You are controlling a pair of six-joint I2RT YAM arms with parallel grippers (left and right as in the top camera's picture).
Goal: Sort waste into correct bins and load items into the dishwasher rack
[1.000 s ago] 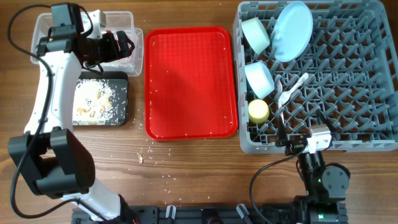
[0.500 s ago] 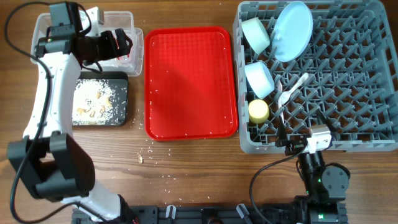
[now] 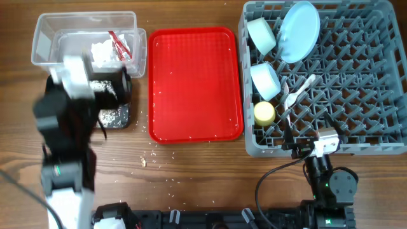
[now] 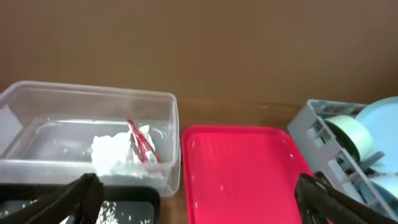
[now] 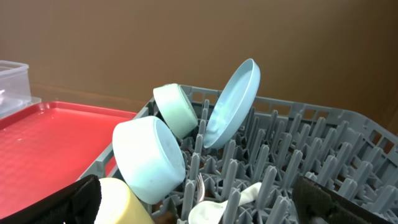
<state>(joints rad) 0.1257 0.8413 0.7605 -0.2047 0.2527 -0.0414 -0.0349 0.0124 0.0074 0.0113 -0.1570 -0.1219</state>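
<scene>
The clear tub point(image 3: 48, 32) at the back left holds the white napkin point(image 3: 102, 51) and the red-and-white wrapper point(image 3: 119, 44); both also show in the left wrist view point(image 4: 112, 152). My left gripper point(image 3: 121, 89) is open and empty above the black tray point(image 3: 121, 117), which holds rice crumbs and is mostly hidden. The grey rack point(image 3: 381, 143) holds the blue plate point(image 3: 299, 30), two bowls point(image 3: 261, 35) point(image 3: 265, 81), the yellow cup point(image 3: 264, 113), the fork point(image 3: 289, 102) and the spoon point(image 3: 304, 86). My right gripper point(image 3: 299, 147) is open and empty at the rack's front edge.
A flat red serving tray point(image 3: 194, 83) lies between the bins and the rack, with a few white specks on it. Loose crumbs point(image 3: 152, 156) lie on the wooden table in front of it. A cable runs from the right arm's base.
My left arm has pulled back from over the clear tub towards the table's front and now hangs over the black tray. The wrapper and napkin now show in the tub. The right arm is still.
</scene>
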